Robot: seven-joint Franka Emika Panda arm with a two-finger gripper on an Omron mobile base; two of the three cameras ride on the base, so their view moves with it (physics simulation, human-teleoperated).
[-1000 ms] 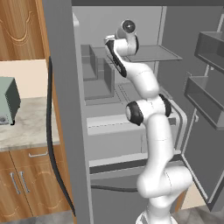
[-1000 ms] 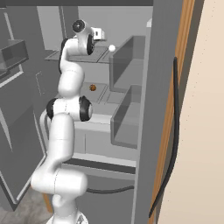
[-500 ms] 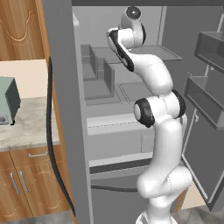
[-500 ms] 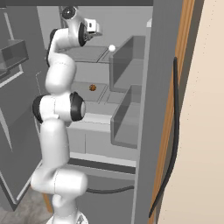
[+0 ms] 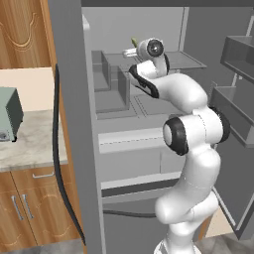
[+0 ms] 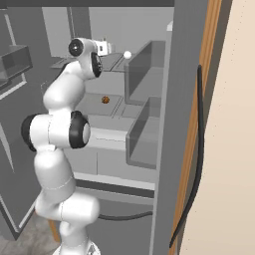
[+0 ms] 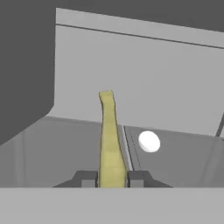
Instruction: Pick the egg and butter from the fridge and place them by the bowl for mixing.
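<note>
My gripper [image 7: 112, 177] is shut on the butter [image 7: 109, 140], a thin yellowish stick that stands up between the finger tips. The egg [image 7: 149, 141], small and white, lies on the pale shelf just right of the butter, apart from it. From the right base view the egg [image 6: 128, 55] rests on the upper shelf of the open fridge [image 6: 149, 99], a short way right of my gripper [image 6: 107, 48]. In the left base view the butter's tip [image 5: 133, 42] pokes up beside the gripper [image 5: 130, 51] inside the fridge [image 5: 74, 124]. The bowl is out of view.
Grey bins [image 5: 116, 84] stand on the fridge shelves left of the hand. Door bins [image 5: 238, 54] hang on the open door at right. A small brown ball [image 6: 105, 99] sits on the lower shelf. A grey-green appliance [image 5: 7, 114] stands on the counter [image 5: 30, 144] at left.
The hand has come down from the top of the fridge to the level of the upper shelf, with the butter still in the gripper. The egg has stayed in place.
</note>
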